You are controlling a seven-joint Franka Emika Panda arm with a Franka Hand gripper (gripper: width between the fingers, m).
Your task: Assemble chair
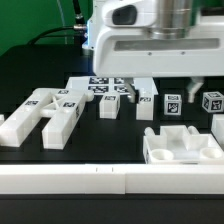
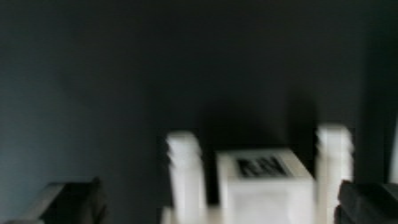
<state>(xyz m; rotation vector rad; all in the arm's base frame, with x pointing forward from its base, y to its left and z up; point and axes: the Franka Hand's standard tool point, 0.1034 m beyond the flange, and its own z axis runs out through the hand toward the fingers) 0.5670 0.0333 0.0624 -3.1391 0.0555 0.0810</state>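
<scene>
The chair (image 1: 65, 118) lies as loose matte white pieces with black-and-white tags on the dark surface (image 1: 115, 140), bars (image 1: 28, 112), small cubes (image 1: 172, 103) and a slotted seat block (image 1: 180, 145), and my end effector (image 2: 258, 135) is spread, fingers (image 2: 183, 170) either side of one tagged piece with two pegs, gripping nothing.

— What fills the frame?
— Mostly the dark table (image 2: 143, 70), bare and blurred. None of its edges or corners shows, so I can't place anything against them.
— And the end effector (image 2: 258, 145)?
— Its two dark fingers (image 2: 185, 175) stand apart and parallel. A white piece with two pegs sits between them, with a black-and-white tag (image 2: 263, 166) on the face toward the camera.
— Is it gripped?
— A dark gap separates it from one finger. At the other, blur hides whether they touch. Outside each peg sits a dark finger.
</scene>
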